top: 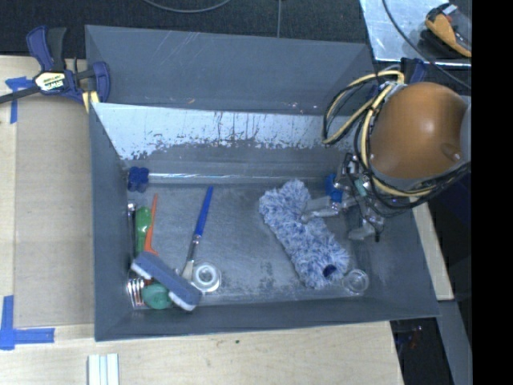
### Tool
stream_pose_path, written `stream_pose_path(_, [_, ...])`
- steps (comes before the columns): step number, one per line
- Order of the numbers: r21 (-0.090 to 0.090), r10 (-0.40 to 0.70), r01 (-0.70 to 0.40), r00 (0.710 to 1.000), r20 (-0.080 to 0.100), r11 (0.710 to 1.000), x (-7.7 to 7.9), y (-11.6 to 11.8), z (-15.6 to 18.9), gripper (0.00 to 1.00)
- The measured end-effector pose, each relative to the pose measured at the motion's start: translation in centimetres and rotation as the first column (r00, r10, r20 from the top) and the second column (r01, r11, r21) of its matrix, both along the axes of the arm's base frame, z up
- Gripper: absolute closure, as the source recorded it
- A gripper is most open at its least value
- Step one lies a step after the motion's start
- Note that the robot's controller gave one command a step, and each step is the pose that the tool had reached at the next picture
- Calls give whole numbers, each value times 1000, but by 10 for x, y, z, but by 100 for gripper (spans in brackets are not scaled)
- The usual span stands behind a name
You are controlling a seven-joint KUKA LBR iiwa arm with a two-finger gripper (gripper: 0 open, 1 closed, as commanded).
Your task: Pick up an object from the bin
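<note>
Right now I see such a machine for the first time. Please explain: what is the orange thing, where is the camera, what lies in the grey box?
One camera looks down on a grey metal bin from above, slightly from one side. The orange dome with cables belongs to a robot arm reaching in from the right. Its gripper hangs low beside a fluffy blue-white duster; I cannot tell if it holds anything. Also in the bin: a blue-handled brush, a clear ring, a small blue block, and a heap in the near left corner.
</note>
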State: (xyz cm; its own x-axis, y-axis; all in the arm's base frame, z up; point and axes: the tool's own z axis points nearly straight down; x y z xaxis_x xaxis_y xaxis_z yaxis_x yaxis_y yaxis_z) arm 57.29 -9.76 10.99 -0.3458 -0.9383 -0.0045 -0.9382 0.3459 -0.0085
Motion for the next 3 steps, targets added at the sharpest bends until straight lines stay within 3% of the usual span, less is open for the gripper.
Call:
stream_pose_path(1, [1,-53,53,999,3,999,25,68,-38,0])
stream_pose_path(2, [-9,467,-467,884,6,884,3,56,-36,100])
stream_pose_path(3, [-9,467,-466,884,5,884,3,56,-36,100])
